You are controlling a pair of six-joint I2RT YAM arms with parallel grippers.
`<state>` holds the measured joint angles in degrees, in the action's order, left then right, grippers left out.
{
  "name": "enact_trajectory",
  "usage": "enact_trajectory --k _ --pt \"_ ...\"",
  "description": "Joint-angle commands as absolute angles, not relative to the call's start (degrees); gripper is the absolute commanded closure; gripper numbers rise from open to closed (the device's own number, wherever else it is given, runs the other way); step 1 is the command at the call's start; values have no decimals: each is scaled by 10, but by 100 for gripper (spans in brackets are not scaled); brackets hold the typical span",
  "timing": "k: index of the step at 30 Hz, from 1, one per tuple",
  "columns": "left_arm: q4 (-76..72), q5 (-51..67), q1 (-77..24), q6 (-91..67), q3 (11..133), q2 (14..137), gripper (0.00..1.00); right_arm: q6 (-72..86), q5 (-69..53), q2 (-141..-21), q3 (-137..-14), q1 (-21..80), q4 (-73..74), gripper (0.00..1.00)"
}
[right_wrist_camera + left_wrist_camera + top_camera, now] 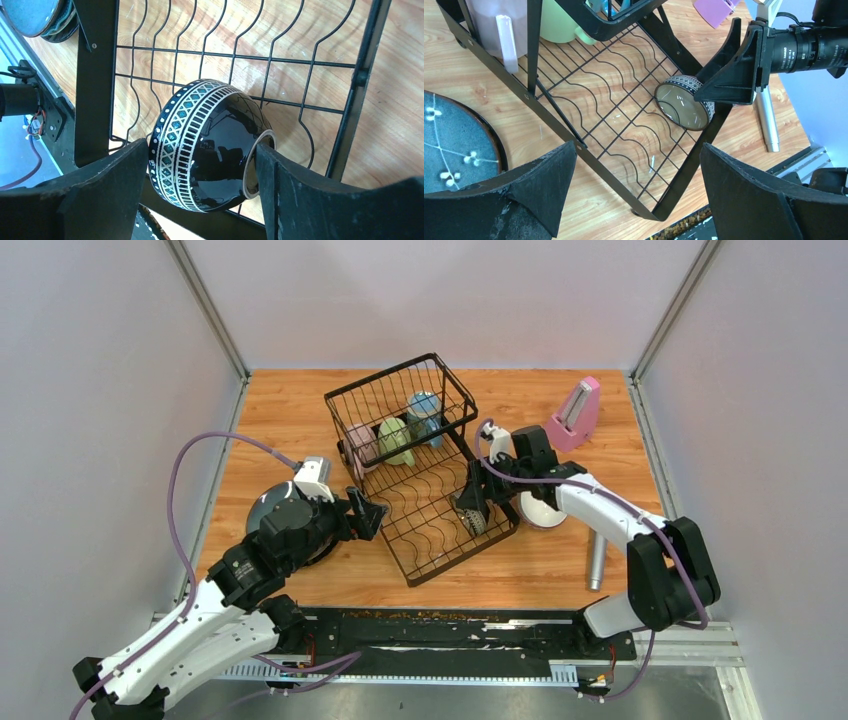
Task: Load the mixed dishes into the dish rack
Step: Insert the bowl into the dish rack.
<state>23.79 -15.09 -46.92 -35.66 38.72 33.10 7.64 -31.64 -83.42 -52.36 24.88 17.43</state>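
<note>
So the patterned bowl (210,145), black with a white and teal band round the rim, is up on its edge in the low tray of the dish rack (460,558). It leans on the wavy wires right next to the tray's right-hand rail, towards the near end. Its mouth faces across the tray to the left arm and its foot ring points away from it.

The right gripper (474,502) is down over the bowl with its jaws spread wide and the bowl sitting in the gap. From the right wrist camera, one finger (300,200) is up against the foot ring. The other finger (90,200) is right at the rim, but I can't tell if it's actually pressing. So it could be a grip or it could just be straddling the bowl.

The left gripper (638,155) is wide open and holding nothing. It hovers at the rack's left rail and looks across the tray at the bowl, well apart from it. A dark blue plate (454,145) with little white flowers lies flat on the table (300,400) under that arm, just outside the rack.

In the tall basket end there's a pink mug (362,445), a pale-green mug (397,440) and a blue mug (425,410). A white bowl (540,510) is on the table under the right arm, just beside the rack. The pink metronome (575,415) and the silver microphone (595,565) are off to the right.
</note>
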Motion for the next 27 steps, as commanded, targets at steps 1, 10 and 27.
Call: enact_trajectory --k 1,10,27 --pt "215 -154 -471 -361 389 330 0 75 -293 -841 -544 265 192 30" --pt "212 -152 -472 -364 388 336 0 61 -283 -847 -553 286 218 16" --pt "217 -154 -471 -367 384 329 0 71 -239 -831 -570 310 244 44"
